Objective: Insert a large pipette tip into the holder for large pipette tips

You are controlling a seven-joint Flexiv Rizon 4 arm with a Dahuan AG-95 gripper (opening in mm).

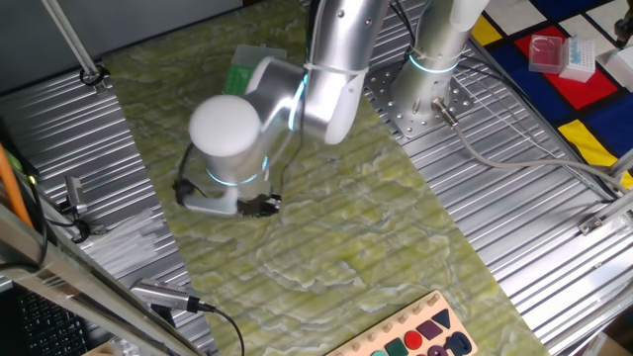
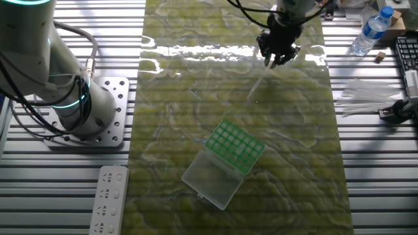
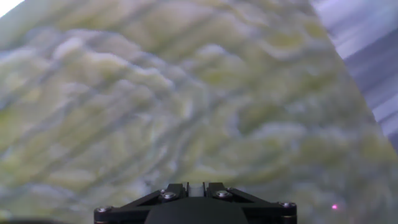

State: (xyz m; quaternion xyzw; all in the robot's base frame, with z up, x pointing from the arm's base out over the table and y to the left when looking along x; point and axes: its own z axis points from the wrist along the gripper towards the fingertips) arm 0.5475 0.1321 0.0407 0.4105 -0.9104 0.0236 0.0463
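We find the gripper (image 2: 270,61) closed on the tip (image 2: 257,83), which hangs slanted above the mat (image 2: 294,150), well apart from the holder (image 2: 235,145). We judge pickup done; carrying over and insertion into the green grid remain.

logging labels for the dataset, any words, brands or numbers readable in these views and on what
None can be read.
The water bottle has a label, too small and blurred to read.
The remote-like white pad has markings, too small to read.
The green-topped holder shows no print.
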